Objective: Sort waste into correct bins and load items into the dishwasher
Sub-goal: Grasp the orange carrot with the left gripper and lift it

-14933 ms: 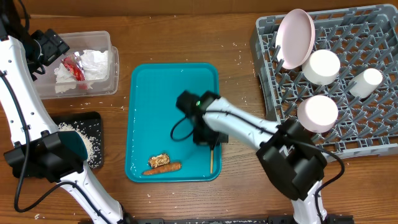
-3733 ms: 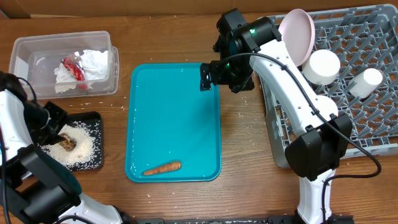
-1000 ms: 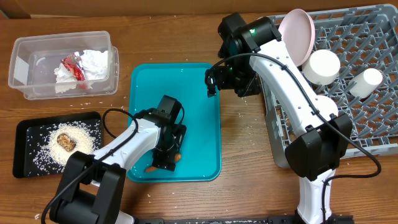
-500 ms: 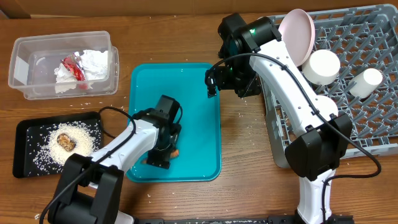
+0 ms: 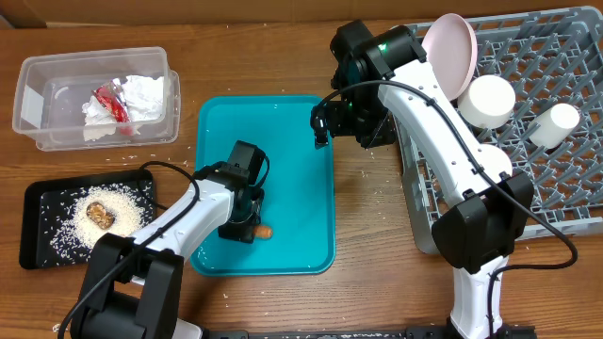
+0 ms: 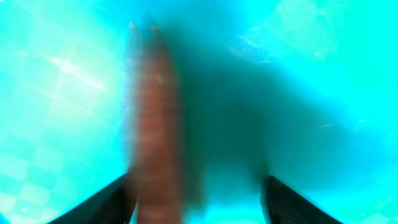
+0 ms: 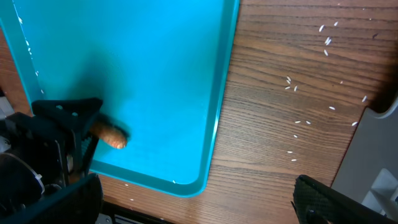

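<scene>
Left wrist view first: the small orange carrot piece [image 6: 155, 143] lies on the large teal plastic tray [image 6: 298, 74], near its lower edge. The left gripper [image 6: 199, 190] straddles it. One finger sits right against the carrot and the other has a clear gap, so it's half-open around the carrot, not clamped yet. It's lined up lengthwise, I'd guess so the fingers squeeze the narrow sides.

Left of the teal tray is the flat black rectangular tray [image 5: 30, 247] with white rice grains [image 5: 127, 202] and a brown nut-like lump [image 5: 99, 214], so the carrot probably goes there. The clear rectangular plastic tub [image 5: 28, 104] off the teal tray's upper-left corner holds the crumpled white napkin [image 5: 146, 94] and red wrapper [image 5: 115, 104].

The right gripper [image 5: 322, 125] hangs wide and empty over the teal tray's upper-right corner, likely keeping clear.

No readable writing anywhere.
</scene>
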Robot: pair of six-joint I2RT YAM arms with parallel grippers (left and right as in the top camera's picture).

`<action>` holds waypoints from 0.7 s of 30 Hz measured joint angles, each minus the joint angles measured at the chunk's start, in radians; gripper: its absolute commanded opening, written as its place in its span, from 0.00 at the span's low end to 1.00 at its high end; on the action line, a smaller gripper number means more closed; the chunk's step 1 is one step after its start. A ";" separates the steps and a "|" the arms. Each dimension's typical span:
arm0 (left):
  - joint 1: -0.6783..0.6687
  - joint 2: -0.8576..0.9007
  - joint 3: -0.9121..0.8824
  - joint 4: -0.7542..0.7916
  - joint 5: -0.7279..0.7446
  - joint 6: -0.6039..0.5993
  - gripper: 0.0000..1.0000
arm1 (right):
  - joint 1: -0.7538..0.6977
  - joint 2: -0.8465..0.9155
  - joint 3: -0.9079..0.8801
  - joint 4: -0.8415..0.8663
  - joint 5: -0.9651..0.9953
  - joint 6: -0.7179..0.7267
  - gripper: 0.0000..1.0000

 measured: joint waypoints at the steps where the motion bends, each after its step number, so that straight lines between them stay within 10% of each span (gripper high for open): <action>1: 0.000 0.000 0.000 0.010 -0.001 0.001 0.51 | 0.000 0.000 0.000 0.000 0.000 0.000 1.00; 14: 0.000 0.002 0.008 0.023 -0.002 0.060 0.40 | 0.000 0.000 0.000 0.002 0.000 0.000 1.00; 21: 0.020 0.035 0.072 -0.094 -0.002 0.106 0.15 | 0.000 0.000 0.000 0.005 0.000 0.000 1.00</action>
